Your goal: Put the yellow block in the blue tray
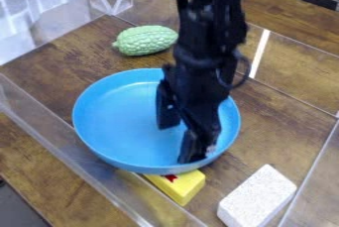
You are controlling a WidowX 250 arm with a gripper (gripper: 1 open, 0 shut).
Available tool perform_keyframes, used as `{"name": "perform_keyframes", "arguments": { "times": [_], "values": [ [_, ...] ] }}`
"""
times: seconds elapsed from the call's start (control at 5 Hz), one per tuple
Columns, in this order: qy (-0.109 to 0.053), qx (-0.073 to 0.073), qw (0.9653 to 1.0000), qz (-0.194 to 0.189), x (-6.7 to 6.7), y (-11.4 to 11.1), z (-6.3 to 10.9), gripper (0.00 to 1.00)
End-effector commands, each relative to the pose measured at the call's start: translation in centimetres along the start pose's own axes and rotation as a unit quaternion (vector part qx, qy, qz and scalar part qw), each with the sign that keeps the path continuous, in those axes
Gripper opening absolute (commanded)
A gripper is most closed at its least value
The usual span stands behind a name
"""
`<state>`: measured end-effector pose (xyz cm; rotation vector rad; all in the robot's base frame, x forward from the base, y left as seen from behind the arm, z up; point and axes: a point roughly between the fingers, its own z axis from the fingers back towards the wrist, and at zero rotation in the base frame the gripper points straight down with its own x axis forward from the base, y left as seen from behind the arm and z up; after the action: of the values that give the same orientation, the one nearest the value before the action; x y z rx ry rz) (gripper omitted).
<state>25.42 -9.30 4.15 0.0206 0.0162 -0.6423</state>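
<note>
At the far left, a clear plastic wall crosses the wooden table — its edges catch the light and little else of it shows. Behind it, toward the back, the green bumpy lump lies on the wood, well apart from everything else.

The blue tray fills the middle, its low rim whole on the left and partly covered on the right by the black arm, which comes down from the top edge, where it is cut off. The gripper points down over the right half of the tray with its two dark fingers spread apart and nothing between them; the nearer finger reaches low by the front rim, and whether it touches the tray floor cannot be told.

The yellow block lies on the table just outside the tray's front rim — only its right end shows, with a red patch on top, while the rest is hidden under the rim. Its long axis seems to run from lower right up to the left, along the rim.

At the right, the white speckled block sits near the bottom corner, just beside the yellow block but apart from it.
</note>
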Motion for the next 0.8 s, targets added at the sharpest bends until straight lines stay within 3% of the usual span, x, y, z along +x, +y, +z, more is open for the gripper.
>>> {"name": "perform_keyframes", "arguments": {
  "times": [0.0, 0.2, 0.6],
  "values": [
    [-0.015, 0.009, 0.9998, -0.012, 0.4, -0.1, -0.8, 1.00],
    [-0.015, 0.009, 0.9998, -0.001, 0.1, 0.2, -0.9, 1.00],
    [-0.018, 0.009, 0.9994, -0.028, -0.2, 0.6, -3.4, 1.00]
  ]
}}
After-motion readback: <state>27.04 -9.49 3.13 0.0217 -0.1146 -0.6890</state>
